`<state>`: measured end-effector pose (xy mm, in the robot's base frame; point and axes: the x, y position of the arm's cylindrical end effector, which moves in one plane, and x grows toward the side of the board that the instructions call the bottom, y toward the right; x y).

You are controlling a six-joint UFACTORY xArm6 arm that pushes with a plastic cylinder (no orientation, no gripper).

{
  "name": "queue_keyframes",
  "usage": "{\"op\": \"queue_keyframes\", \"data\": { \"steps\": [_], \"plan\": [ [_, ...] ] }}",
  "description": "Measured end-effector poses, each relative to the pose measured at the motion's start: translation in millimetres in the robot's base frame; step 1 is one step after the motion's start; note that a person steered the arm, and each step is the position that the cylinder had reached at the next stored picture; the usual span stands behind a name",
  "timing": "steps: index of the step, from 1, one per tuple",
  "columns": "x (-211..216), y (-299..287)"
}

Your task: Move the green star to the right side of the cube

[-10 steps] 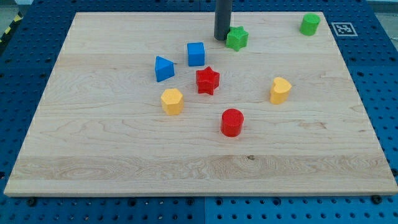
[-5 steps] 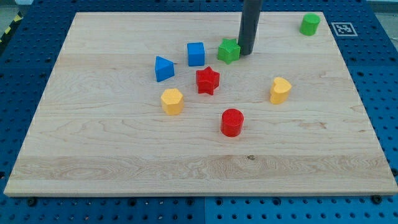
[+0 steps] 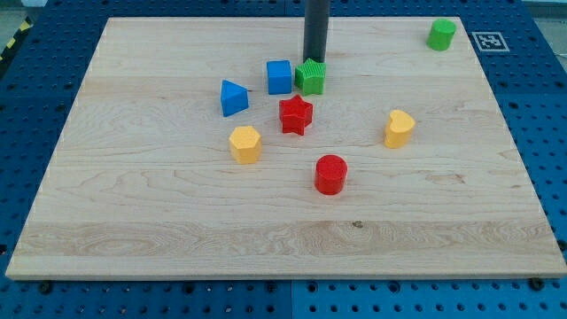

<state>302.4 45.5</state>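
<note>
A pale wooden board [image 3: 177, 221] lies on a blue perforated bench, with a printed marker tag [image 3: 489, 41] just off its top right corner. The arm carries no hand, only a dark rod, so nothing is held; my tip [image 3: 314, 60] stands upright just behind the green star [image 3: 311, 77], on the side toward the board's top edge, touching it or very nearly so.

The green star sits just beside the blue cube [image 3: 279, 77], on the cube's right, with only a sliver of gap if any. Judged from this, the task looks nearly complete. To finish well, any last push should be short and gentle. From its present spot my tip would drive the star toward the bottom edge, into the red star [image 3: 296, 115], so it would be wiser to go round to the star's right flank and nudge leftward, or simply to stop. A hard shove risks knocking the cube toward the blue triangular block [image 3: 234, 97].

Elsewhere, well apart: a yellow hexagonal block [image 3: 245, 143], a red cylinder [image 3: 330, 174], a yellow rounded block [image 3: 399, 128], and a green cylinder [image 3: 441, 35] near the top right corner.
</note>
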Motion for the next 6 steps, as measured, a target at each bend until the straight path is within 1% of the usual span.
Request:
{"op": "queue_keyframes", "data": {
  "steps": [1,3,5,6],
  "plan": [
    [4.5,-6.4],
    [4.8,-50.4],
    [7.9,-51.3],
    [17.3,-49.5]
  ]
}}
